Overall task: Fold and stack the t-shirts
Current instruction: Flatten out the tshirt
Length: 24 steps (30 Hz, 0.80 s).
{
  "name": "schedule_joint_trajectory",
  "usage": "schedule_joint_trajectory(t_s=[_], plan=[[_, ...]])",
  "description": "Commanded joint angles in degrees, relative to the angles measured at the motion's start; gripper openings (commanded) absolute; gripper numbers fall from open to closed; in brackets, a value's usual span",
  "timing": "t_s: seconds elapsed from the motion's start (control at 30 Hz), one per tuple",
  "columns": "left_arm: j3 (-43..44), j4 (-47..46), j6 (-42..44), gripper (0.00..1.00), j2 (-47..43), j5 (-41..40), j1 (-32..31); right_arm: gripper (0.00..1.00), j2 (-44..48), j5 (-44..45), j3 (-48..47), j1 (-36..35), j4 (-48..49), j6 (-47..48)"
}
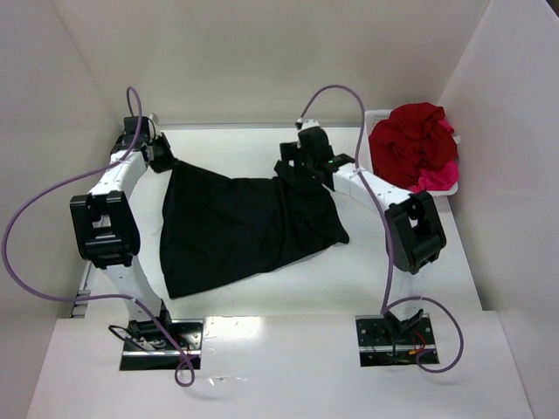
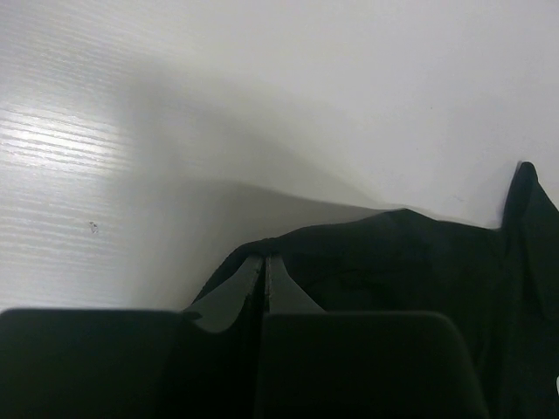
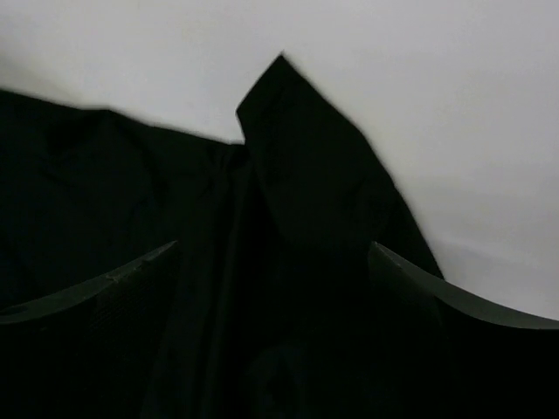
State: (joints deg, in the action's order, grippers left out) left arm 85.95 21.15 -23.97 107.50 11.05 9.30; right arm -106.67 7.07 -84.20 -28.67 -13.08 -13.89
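A black t-shirt (image 1: 244,227) lies spread on the white table, with its far left corner lifted by my left gripper. My left gripper (image 1: 168,164) is shut on its far left corner; in the left wrist view the gripper (image 2: 265,259) has its jaws closed with the black cloth (image 2: 393,262) pinched at the tips. My right gripper (image 1: 291,177) is over the shirt's far right part. In the right wrist view the gripper (image 3: 272,247) is wide open with black cloth (image 3: 306,175) below and between the fingers. A dark red shirt (image 1: 415,140) and a pink shirt (image 1: 441,179) lie bunched in the basket.
A white plastic basket (image 1: 377,115) stands at the back right against the wall. White walls close in the table at the left, back and right. Purple cables loop from both arms.
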Motion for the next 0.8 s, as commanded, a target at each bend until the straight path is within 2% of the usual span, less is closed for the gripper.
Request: schedule_joint_trajectory(t_s=[0.0, 0.17, 0.27, 0.33, 0.53, 0.7, 0.73, 0.77], plan=[[2.20, -0.40, 1.47, 0.00, 0.51, 1.61, 0.37, 0.92, 1.73, 1.37, 3.69, -3.67, 2.01, 4.65], [1.67, -0.40, 1.99, 0.00, 0.51, 2.13, 0.37, 0.92, -1.51, 4.34, 2.56, -5.61, 2.01, 5.28], [1.15, -0.93, 1.99, 0.00, 0.51, 2.66, 0.37, 0.84, -5.64, 10.40, -0.86, -6.14, 0.70, 3.09], [1.15, -0.93, 1.99, 0.00, 0.51, 2.66, 0.37, 0.82, -9.06, 16.73, -4.98, -6.14, -1.32, 1.24], [1.15, -0.93, 1.99, 0.00, -0.01, 2.66, 0.37, 0.77, -13.56, 19.90, -9.49, -6.14, -3.27, 0.71], [1.15, -0.93, 2.52, 0.00, -0.01, 3.28, 0.90, 0.60, -17.87, 21.05, -12.82, -6.14, -5.55, 0.18], [1.15, -0.93, 2.52, 0.00, -0.01, 3.80, 0.90, 0.55, -18.39, 20.27, -12.83, -6.14, -5.55, 0.18], [1.15, -0.93, 2.52, 0.00, -0.54, 3.80, 0.90, 0.44, -18.40, 20.26, -13.35, -6.14, -5.55, -0.60]])
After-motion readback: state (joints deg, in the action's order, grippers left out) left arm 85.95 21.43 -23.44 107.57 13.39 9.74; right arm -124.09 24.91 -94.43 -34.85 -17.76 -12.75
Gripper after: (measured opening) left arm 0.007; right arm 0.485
